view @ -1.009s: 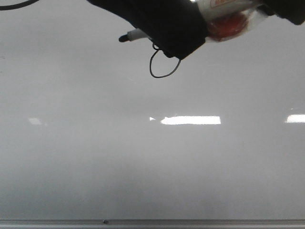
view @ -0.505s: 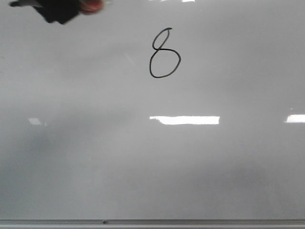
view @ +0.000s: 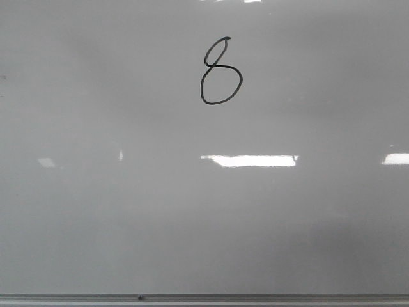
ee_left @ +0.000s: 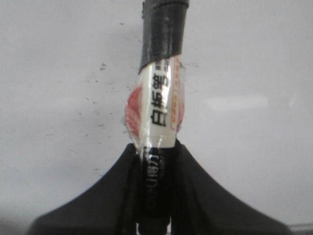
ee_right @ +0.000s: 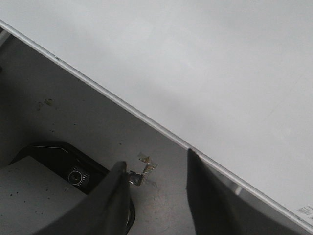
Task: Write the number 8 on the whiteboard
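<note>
A glossy pale whiteboard (view: 128, 217) fills the front view, light glare streaked across its middle and a thin grey metal strip (view: 204, 298) running along its lower edge. Over to the left gripper (ee_left: 155, 196): its dark fingers (ee_left: 195, 196) are pinched tight around a marker (ee_left: 159, 107), white label with Chinese print, a red patch on one side, black tape wrapped round the far end, board surface behind it speckled with fine dark flecks. The right gripper (ee_right: 156, 196) hangs with its two fingers spread apart, nothing between them, over a grey surface just off the board's edge strip. And on the board, up toward twelve o'clock, just right of centre, sits the number 8 (view: 220, 71), thin black line, narrow slanted top loop, rounder bottom loop.
</note>
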